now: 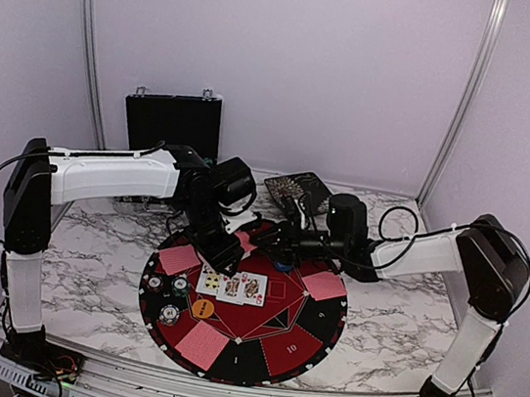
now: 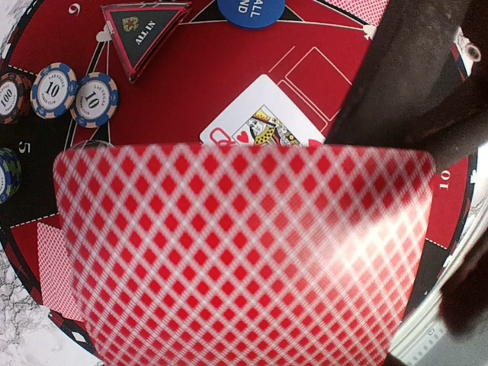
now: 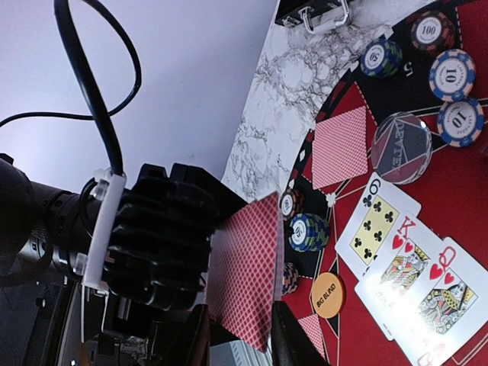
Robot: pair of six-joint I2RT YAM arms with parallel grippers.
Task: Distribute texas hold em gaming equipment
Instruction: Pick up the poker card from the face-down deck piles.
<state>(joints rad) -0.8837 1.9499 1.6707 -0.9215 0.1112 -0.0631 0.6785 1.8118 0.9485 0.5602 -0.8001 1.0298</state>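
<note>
My left gripper point(image 1: 231, 251) hangs over the middle of the round mat point(image 1: 283, 351), shut on a stack of red-backed cards point(image 2: 244, 259) that hides its own fingers in the left wrist view. My right gripper point(image 3: 242, 347) has reached in from the right. Its two dark fingers point(image 3: 293, 343) stand apart on either side of the stack's lower edge point(image 3: 244, 282). Face up on the mat lie a six of clubs point(image 3: 377, 225), a king point(image 3: 404, 263) and a queen of hearts point(image 3: 446, 293). Around them lie face-down cards point(image 1: 324, 285), chip stacks point(image 1: 169, 315) and an orange big-blind disc point(image 3: 328, 293).
A black hinged case point(image 1: 172, 121) stands upright at the back left. A dark patterned tray lies behind the mat. A triangular all-in marker point(image 2: 145, 30), a blue disc point(image 2: 250, 9) and a clear disc point(image 3: 402, 146) rest on the mat. Marble tabletop point(image 1: 397, 316) surrounds it.
</note>
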